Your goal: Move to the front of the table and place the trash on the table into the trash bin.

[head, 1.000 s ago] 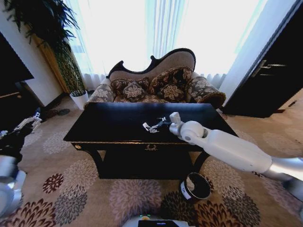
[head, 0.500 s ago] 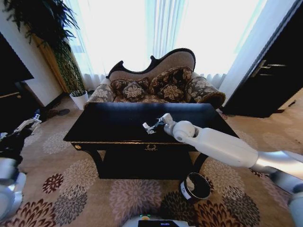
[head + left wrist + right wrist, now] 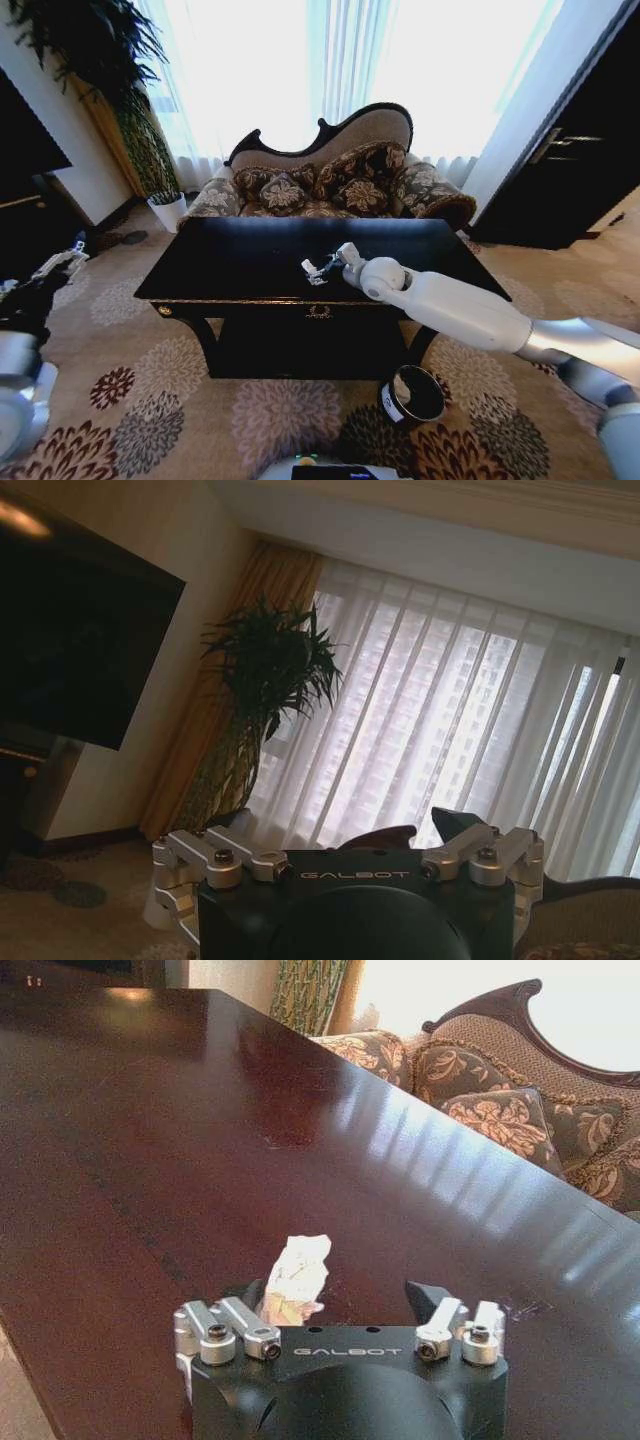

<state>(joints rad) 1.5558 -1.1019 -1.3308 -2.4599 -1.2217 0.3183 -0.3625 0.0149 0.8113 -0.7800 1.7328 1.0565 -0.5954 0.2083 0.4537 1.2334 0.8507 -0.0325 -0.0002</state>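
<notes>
A glossy black rectangular console table with curved legs stands on a floral carpet in front of an ornate patterned sofa and bright sheer curtains; the robot's white right arm reaches from the right side over the tabletop, and the right gripper sits low near the middle of the table's front half; in the right wrist view the right gripper has its two dark fingers spread apart, with a crumpled white paper scrap lying on the dark polished surface between them, close against one finger, though whether it touches cannot be told; in the head view the scrap shows as a small pale shape at the gripper's tip; a small dark cylindrical trash bin with a white label stands on the carpet in front of the table, near its right front leg and below the arm; the left gripper is held at the far left, well away from the table, near a dark wall cabinet; in the left wrist view the left gripper has its fingers apart and holds nothing, facing a tall potted plant and the curtains.
</notes>
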